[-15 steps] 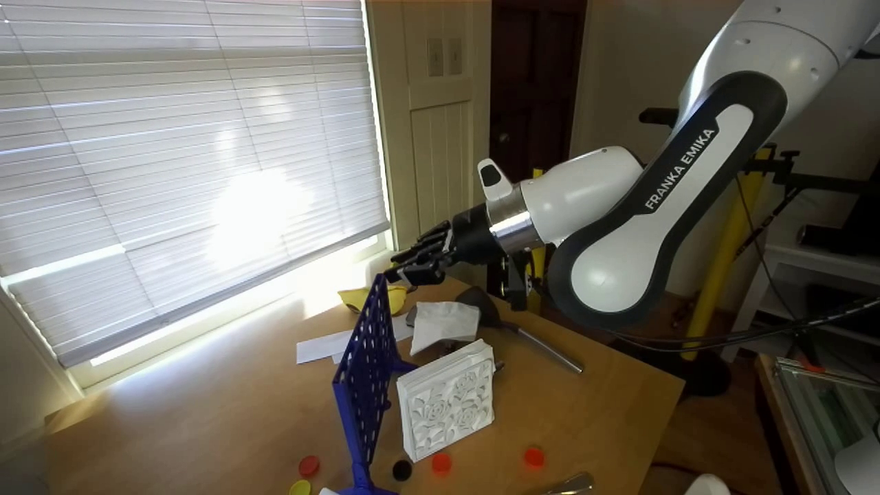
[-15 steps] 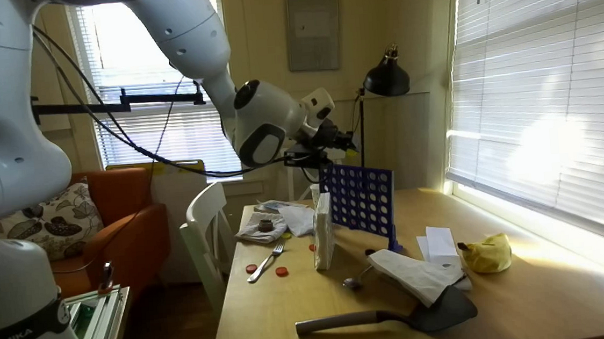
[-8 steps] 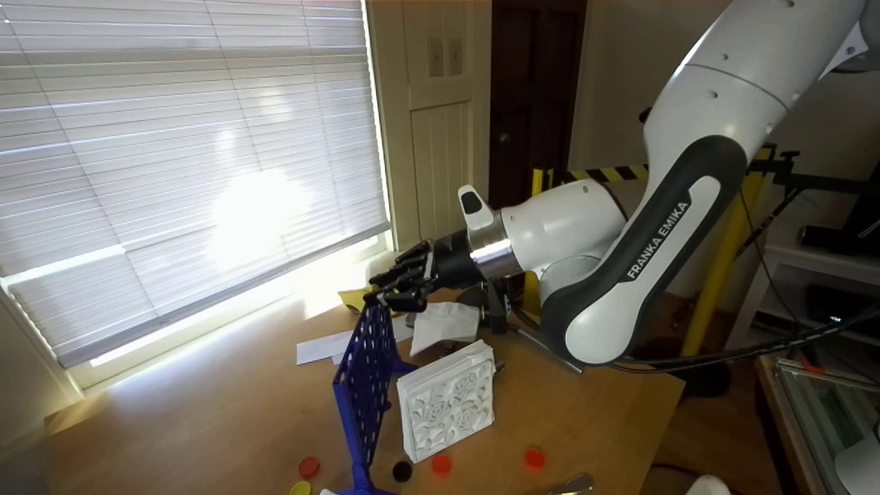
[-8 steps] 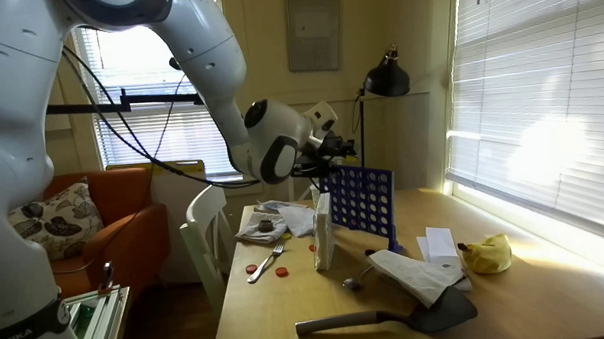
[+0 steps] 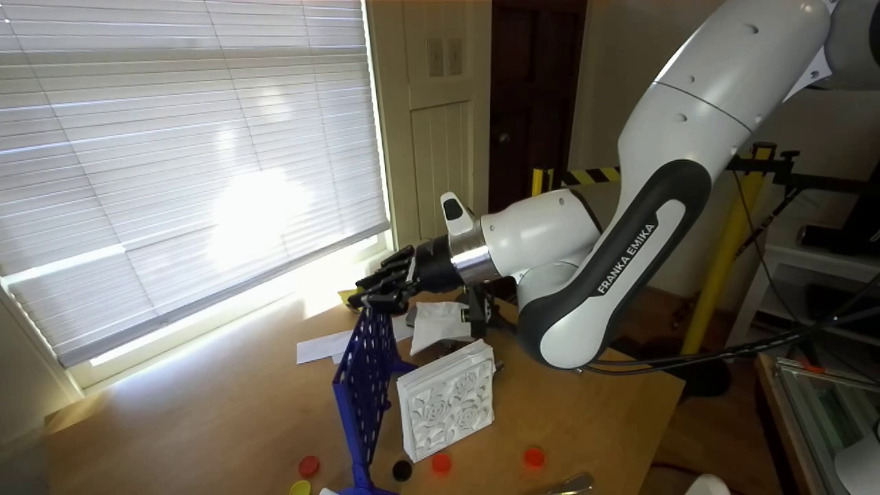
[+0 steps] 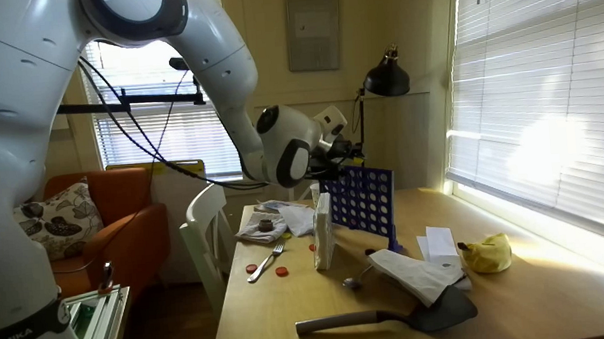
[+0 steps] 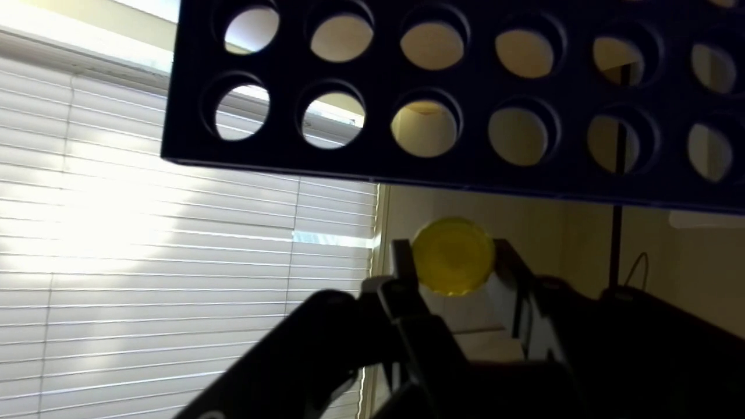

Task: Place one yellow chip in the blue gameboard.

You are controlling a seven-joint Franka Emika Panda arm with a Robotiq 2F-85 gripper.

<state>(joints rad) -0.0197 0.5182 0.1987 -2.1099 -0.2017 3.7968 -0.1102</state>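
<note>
Nearest in the wrist view, the black two-fingered gripper (image 7: 454, 255) is partly closed, its fingertips clamped on opposite edges of a round yellow plastic chip (image 7: 453, 262). Next, at the chip's 12 o'clock, is the container: an upright blue plastic gameboard (image 7: 477, 87) with rows of round holes. A strip of background shows between the two; the chip is outside the board. The holes in view show background through them.

In an exterior view, nearest first: a round yellow disc (image 5: 300, 488) and a round red disc (image 5: 309, 466) lie on the brown wooden table (image 5: 206, 426) at the board's 7 o'clock. A black disc (image 5: 402, 471), a second red disc (image 5: 441, 464) and a third red disc (image 5: 534, 457) lie between 5 and 4 o'clock. An upright white box (image 5: 450, 402) with flower relief stands at 3 o'clock; contents cannot be determined. The gripper is at 12 o'clock, by the board's top edge. Farthest, white slatted blinds (image 5: 192, 165) hang at 11 o'clock.
</note>
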